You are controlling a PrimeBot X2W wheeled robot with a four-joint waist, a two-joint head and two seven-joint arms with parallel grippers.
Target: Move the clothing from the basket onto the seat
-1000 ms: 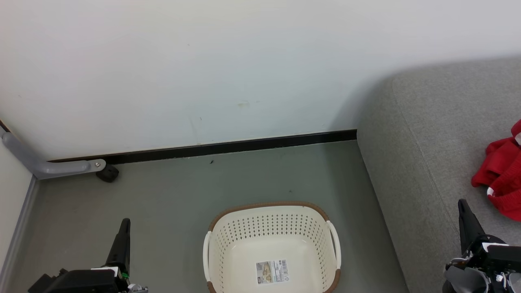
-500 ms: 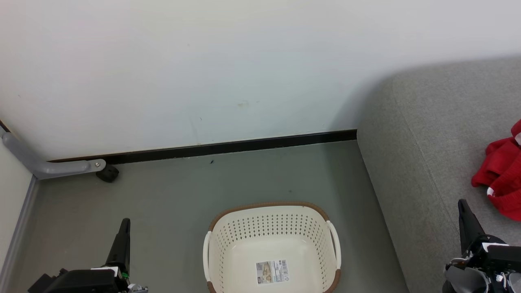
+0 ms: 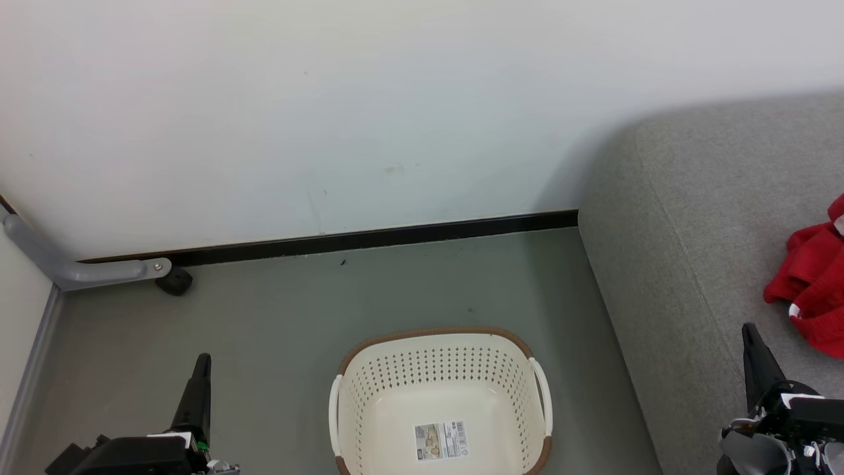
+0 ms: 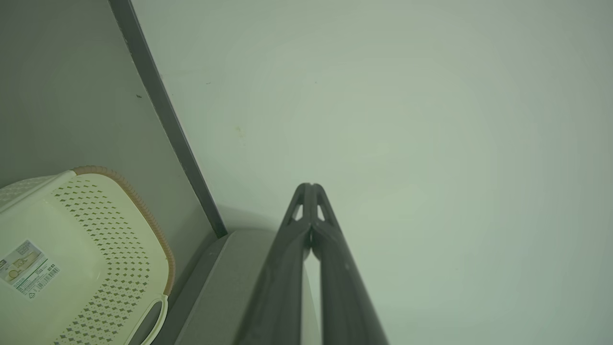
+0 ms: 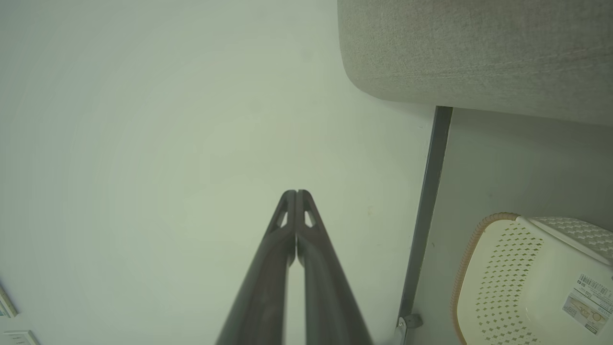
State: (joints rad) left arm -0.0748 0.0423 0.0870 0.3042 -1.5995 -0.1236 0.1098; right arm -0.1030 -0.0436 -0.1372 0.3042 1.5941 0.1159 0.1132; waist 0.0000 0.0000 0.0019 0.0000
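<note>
The cream basket with a brown rim stands on the grey floor at the bottom centre, holding only a barcode label. Red clothing with white trim lies on the grey seat at the right edge. My left gripper is shut and empty at the lower left, left of the basket. My right gripper is shut and empty at the lower right, over the seat's front part, just left of the clothing. In the wrist views each gripper points at the pale wall, fingertips together, with the basket off to one side.
A white wall with a black skirting board runs behind the basket. A grey metal bracket and a small black wheel sit at the left corner. Bare grey floor lies between wall and basket.
</note>
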